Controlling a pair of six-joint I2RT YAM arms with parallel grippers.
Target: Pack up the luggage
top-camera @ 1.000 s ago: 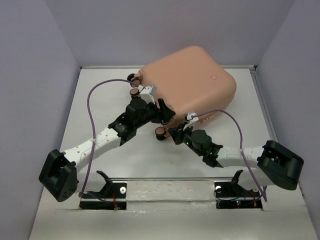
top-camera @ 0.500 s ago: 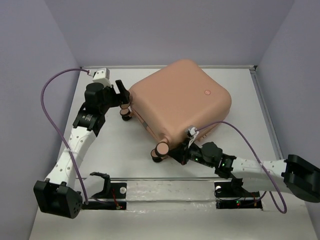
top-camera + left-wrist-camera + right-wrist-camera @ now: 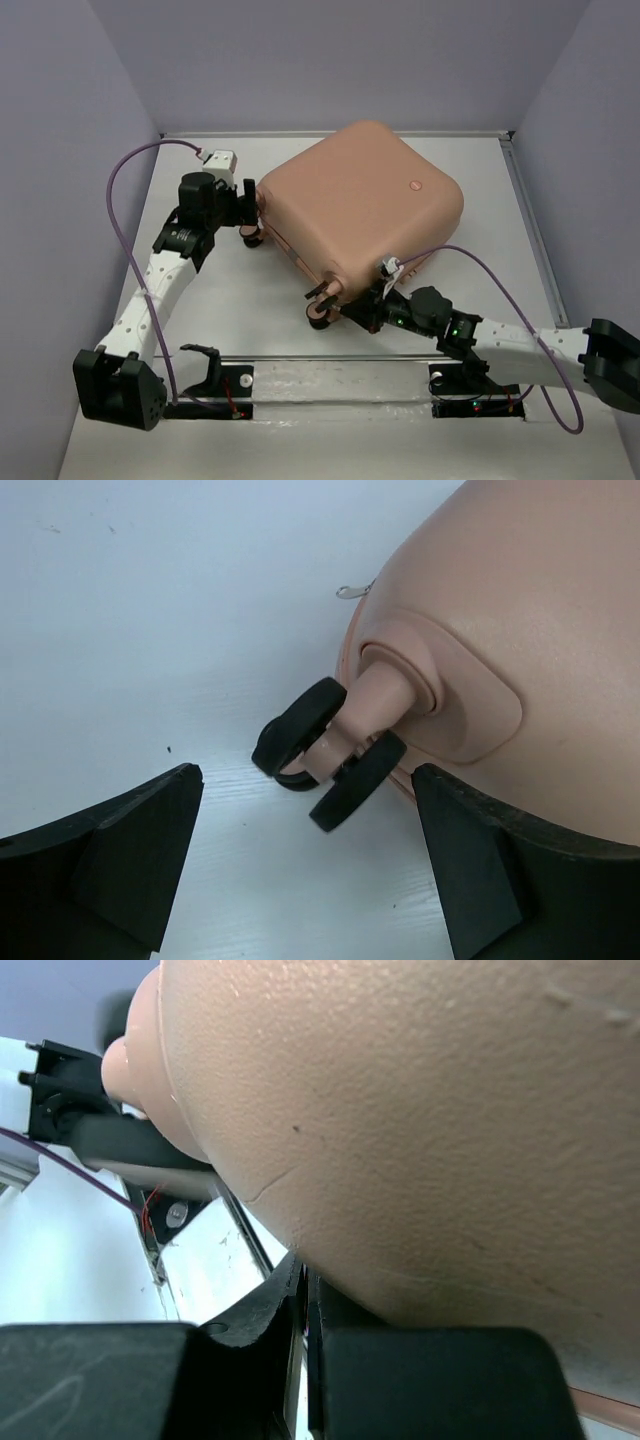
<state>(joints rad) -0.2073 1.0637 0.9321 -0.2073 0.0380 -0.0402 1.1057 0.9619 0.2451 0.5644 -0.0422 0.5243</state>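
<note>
The luggage (image 3: 360,200) is a peach-pink hard-shell suitcase that lies shut and flat on the white table, turned at an angle. My left gripper (image 3: 247,205) is open at its left corner. In the left wrist view the gripper (image 3: 305,870) stands just short of a black-and-pink caster wheel (image 3: 325,755) on the shell (image 3: 520,610), not touching it. My right gripper (image 3: 357,310) is shut, low at the near corner beside another caster (image 3: 322,306). In the right wrist view its shut tips (image 3: 305,1300) press against the underside of the shell (image 3: 420,1110), with nothing seen between them.
A metal rail (image 3: 330,375) with both arm bases runs along the near table edge. Grey walls close in the left, back and right. Purple cables (image 3: 125,210) loop from each wrist. Bare table (image 3: 230,300) lies left of and in front of the suitcase.
The left arm swung from the suitcase's near side out to its left corner. The suitcase turned and slid nearer. The right gripper moved nearer with the near corner.
</note>
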